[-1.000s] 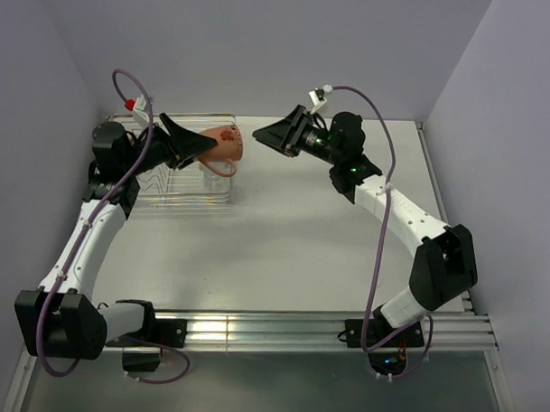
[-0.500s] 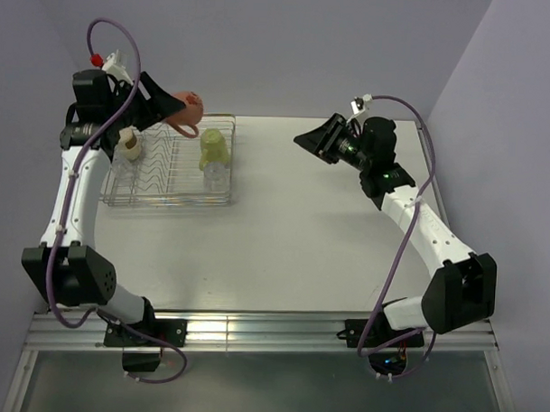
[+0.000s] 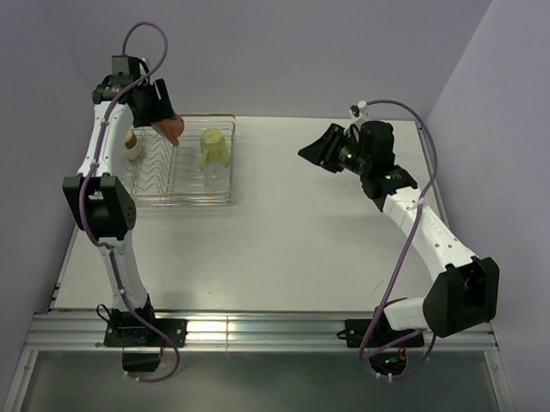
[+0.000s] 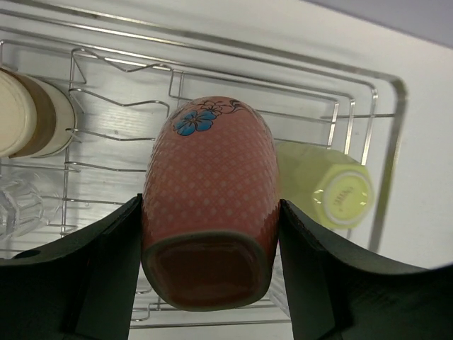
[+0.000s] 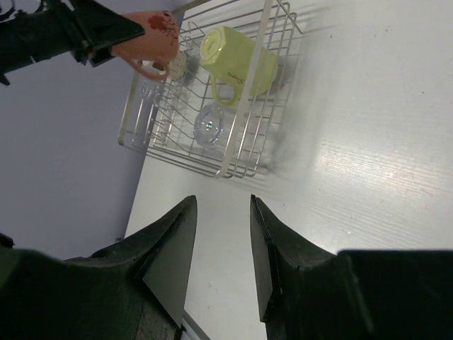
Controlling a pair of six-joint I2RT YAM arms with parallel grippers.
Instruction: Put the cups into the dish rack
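Right of centre in the overhead view, the right gripper (image 5: 223, 209) hangs spread and empty. Upper left, the shiny wire dish rack (image 3: 203, 202) holds a glossy yellow-green mug (image 3: 212, 150), a brown cup (image 3: 132, 147) and a clear glass (image 5: 210, 122). Above it the left gripper (image 3: 159, 116) clamps the dotted, flower-painted orange mug (image 4: 212, 177). Lowering it onto free prongs looks next.

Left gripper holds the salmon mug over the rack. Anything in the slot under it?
Nothing visible blocks it. The salmon mug in the left gripper hangs over bare prongs of the silver wire dish rack; the yellow-green mug lies to one side, the brown cup to the other. Directly beneath is hidden.
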